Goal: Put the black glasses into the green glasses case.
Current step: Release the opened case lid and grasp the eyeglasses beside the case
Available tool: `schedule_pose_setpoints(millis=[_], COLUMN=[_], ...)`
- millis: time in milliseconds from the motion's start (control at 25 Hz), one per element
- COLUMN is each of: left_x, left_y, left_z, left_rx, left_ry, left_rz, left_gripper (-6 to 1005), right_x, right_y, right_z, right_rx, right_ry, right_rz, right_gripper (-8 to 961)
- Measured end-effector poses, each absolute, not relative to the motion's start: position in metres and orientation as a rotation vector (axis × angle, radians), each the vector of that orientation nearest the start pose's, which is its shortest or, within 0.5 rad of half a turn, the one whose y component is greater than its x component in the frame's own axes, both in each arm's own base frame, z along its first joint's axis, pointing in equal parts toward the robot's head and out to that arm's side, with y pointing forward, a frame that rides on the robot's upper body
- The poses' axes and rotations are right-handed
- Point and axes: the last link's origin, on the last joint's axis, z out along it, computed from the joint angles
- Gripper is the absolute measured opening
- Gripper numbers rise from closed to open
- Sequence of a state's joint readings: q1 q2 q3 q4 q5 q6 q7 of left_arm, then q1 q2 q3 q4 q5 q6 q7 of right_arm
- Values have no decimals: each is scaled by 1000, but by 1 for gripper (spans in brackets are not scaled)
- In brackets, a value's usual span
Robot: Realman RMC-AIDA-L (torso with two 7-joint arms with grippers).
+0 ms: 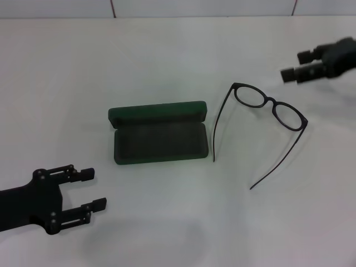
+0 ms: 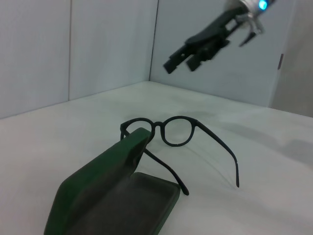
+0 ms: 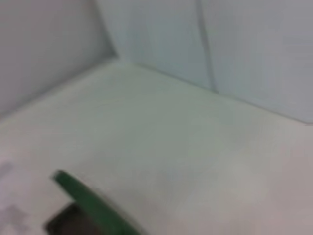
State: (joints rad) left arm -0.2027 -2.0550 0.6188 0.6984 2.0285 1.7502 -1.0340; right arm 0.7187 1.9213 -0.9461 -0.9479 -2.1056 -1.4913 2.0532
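The green glasses case (image 1: pixel 158 133) lies open in the middle of the white table, its lid raised at the back and its grey lining empty. It also shows in the left wrist view (image 2: pixel 115 196) and in part in the right wrist view (image 3: pixel 88 203). The black glasses (image 1: pixel 271 107) lie unfolded on the table to the right of the case, temple arms pointing toward me; they also show in the left wrist view (image 2: pixel 176 132). My left gripper (image 1: pixel 92 192) is open and empty at the near left. My right gripper (image 1: pixel 293 65) hovers at the far right, beyond the glasses, and is open.
The white table (image 1: pixel 167 67) has walls behind it. My right arm also shows above the glasses in the left wrist view (image 2: pixel 205 46).
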Motion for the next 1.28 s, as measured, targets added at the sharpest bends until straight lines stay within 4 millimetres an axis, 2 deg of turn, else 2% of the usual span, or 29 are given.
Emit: schedule_pose_setpoints(millis=[200,360,560,840,1080,1280], left_x=[-340,-337,-336,-336,-337,-337], left_y=[221,223,224,224,223,223], left_z=[20,19,18,18,18,18], left_rx=[-2695,-2707,-2708,-2710,-2708,-2708], left_ry=[-481,-468,-465,-462,-465,-464], left_rz=[-649,-650,-653,-652,-651,-651], left_gripper=[660,660,661,661,661,661], right_x=[167,160,159,165,174,174], right_y=[436,444,442,438,438,440], right_z=[66,46,15,-12,-23,-24], right_rx=[-2661,-2661,-2674,-2657,-2632,-2620], right_ry=[921,980,966,921,945,942], right_rz=[12,-114,-238,-323,-328,-316], right_gripper=[808,805,802,797,793,790])
